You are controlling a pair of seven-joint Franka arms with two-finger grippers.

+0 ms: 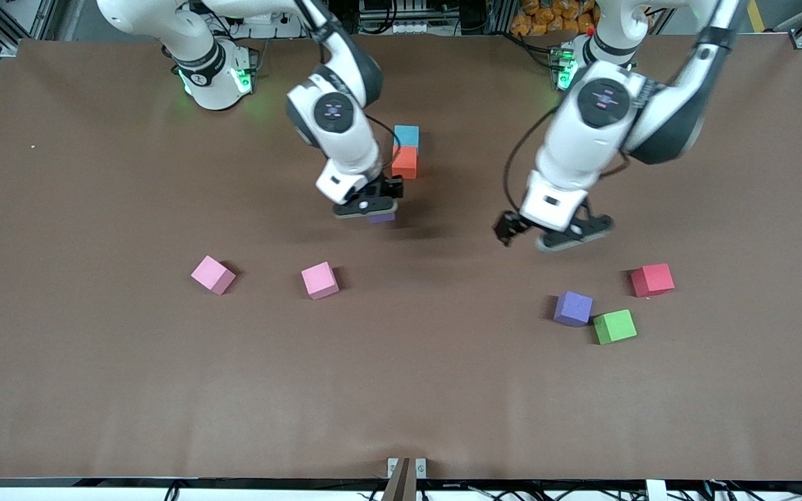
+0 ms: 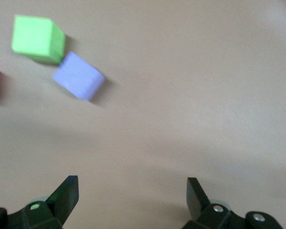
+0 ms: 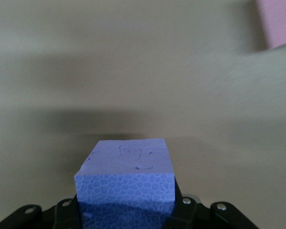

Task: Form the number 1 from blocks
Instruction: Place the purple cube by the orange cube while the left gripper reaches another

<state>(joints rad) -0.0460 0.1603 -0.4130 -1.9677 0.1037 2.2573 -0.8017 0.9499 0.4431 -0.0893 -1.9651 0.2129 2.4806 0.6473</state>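
Green block: on the table, nearest the front camera, touching a purple block; both lie near the left gripper, nearer the camera than it. Red block: just beside them. Left gripper: fingers apart, empty, over bare table. Right gripper: clamped on a second purple block, held well above the table. Orange block and light blue block: touching in a line, close by the right gripper. Two pink blocks: apart, nearer the camera than the right gripper.
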